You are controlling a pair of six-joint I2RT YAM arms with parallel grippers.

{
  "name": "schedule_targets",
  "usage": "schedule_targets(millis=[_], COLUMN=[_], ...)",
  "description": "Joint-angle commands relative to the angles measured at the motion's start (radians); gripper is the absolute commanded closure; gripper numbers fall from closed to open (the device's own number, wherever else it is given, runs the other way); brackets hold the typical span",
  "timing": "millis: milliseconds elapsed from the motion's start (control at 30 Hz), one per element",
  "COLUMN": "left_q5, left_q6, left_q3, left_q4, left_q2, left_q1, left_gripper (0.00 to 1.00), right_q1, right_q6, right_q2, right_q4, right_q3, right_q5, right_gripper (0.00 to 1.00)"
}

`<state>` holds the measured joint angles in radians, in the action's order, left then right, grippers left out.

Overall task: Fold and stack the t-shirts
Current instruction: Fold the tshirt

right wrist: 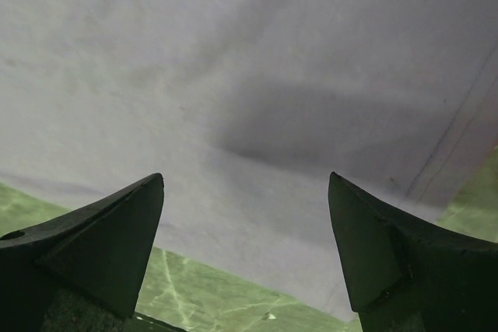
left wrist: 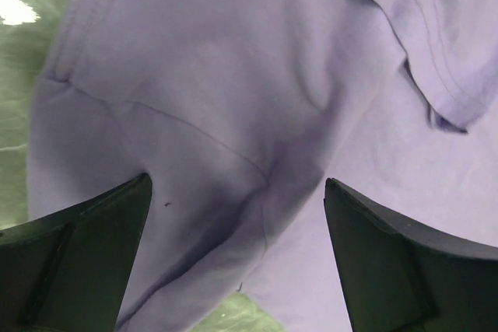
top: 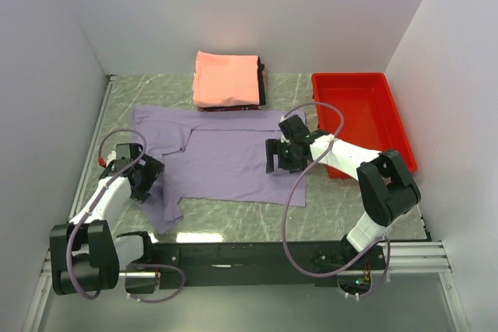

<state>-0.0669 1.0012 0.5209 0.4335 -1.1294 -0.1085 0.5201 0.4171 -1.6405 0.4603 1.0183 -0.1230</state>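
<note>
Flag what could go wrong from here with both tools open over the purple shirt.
1. The left tool hangs open over the purple shirt where a sleeve lies doubled; it may pinch uneven layers and skew the fold.
2. The right tool sits open near the shirt's edge, with the table showing just below; a shallow grip could slip.
3. The right arm's cable loops over the shirt's corner and could drag it.

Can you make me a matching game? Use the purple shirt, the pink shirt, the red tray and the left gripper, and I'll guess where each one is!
1. lavender t-shirt
2. salmon-pink folded t-shirt
3. red tray
4. left gripper

A. folded, at the very back
B. open, just above purple cloth
C. far right side
D. spread out in the middle

Pairs: 1-D, 2-A, 3-C, 4-B
</note>
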Motion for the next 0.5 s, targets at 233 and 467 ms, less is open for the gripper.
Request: schedule_targets(millis=[233,467], left_q5=[-0.270,-0.303], left_q6=[0.063,0.034], left_q3=[0.070,0.160], left_q4=[0.088,0.106], left_q2=[-0.121,-0.173], left_q1=[-0.031,-0.037], left_gripper=[0.01,0.00], right_q1=[-0.009,-0.015], right_q6=[0.017,-0.001], right_q2=[0.008,0.036], right_q4=[-0.071,-0.064], right_q3=[-0.090,-0.086], right_q5=[0.029,0.022], right_gripper=[0.08,0.08])
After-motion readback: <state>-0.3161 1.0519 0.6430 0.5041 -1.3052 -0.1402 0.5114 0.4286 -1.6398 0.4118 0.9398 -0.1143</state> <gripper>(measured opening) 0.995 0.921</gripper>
